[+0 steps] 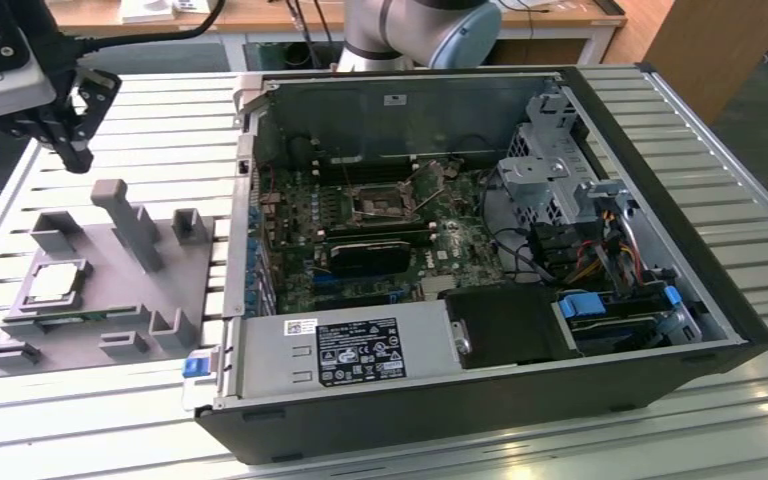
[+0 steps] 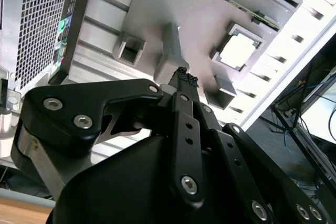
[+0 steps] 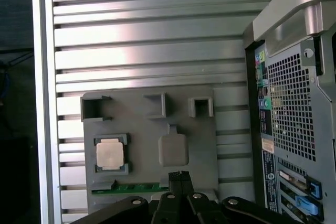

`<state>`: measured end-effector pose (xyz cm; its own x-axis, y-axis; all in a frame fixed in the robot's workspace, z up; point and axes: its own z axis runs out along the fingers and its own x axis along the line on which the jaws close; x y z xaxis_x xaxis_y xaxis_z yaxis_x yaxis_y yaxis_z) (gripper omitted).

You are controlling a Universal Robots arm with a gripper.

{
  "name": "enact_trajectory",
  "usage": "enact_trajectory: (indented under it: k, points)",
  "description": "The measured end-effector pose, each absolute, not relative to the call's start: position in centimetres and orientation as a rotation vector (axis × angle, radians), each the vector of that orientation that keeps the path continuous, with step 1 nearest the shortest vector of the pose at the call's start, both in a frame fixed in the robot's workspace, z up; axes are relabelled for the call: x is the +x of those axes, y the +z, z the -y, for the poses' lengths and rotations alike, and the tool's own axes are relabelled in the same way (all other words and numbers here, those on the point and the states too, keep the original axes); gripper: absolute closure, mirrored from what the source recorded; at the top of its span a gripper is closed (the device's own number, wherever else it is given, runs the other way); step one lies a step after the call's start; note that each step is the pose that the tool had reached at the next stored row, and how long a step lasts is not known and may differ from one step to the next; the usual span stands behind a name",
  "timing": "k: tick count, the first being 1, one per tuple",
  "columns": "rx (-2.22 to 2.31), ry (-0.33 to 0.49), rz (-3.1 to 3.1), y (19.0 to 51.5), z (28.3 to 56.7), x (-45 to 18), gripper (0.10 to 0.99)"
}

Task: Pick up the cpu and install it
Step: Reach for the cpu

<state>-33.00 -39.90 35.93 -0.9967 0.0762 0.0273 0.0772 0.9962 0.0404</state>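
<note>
Approach step, I'm guessing. The open computer case [image 1: 357,410] is hogging the exterior view's right of the slatted table [image 1: 758,400], so free room is lying over the grey holder [image 1: 124,295]. The gripper [image 1: 75,155] is hovering near the holder's edge, fingers pressed together on nothing. The cpu [image 1: 57,283] is sitting untouched in its pocket; grabbing it is calling for spread fingers, dodging the tall post [image 1: 128,225].

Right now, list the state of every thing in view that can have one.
gripper, shut and empty, hanging clear of the grey holder.
cpu, lying flat in its recess on the grey holder, untouched.
computer case, on its side, cover off, insides exposed.
</note>
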Motion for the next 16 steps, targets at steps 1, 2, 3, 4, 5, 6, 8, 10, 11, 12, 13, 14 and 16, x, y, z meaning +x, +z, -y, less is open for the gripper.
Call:
enact_trajectory:
  k: [1,2,3,4,5,6,8,10,11,12,13,14,16]
  points:
    - [-0.120,-0.064,3.113,35.9,39.9,-33.2,0.980]
    - [-0.120,-0.065,3.113,35.9,39.9,-33.4,0.980]
    - [-0.120,-0.065,3.113,35.9,39.9,-33.6,0.980]
    - [-0.120,-0.065,3.113,35.8,39.9,-33.8,0.980]
    - [-0.120,-0.065,3.113,35.8,39.9,-34.2,0.980]
    - [-0.120,-0.065,3.113,35.7,39.9,-34.4,0.980]
    - [-0.120,-0.065,3.113,35.7,39.9,-34.9,0.980]
    - [-0.120,-0.065,3.113,35.6,39.9,-35.5,0.980]
    - [-0.120,-0.065,3.113,35.6,39.9,-35.8,0.980]
    - [-0.120,-0.065,3.113,35.5,39.9,-36.2,0.980]
    - [-0.120,-0.065,3.113,35.5,39.9,-36.5,0.980]
    - [-0.120,-0.065,3.113,35.5,39.9,-36.8,0.980]
    - [-0.120,-0.065,3.113,35.4,40.0,-37.6,0.980]
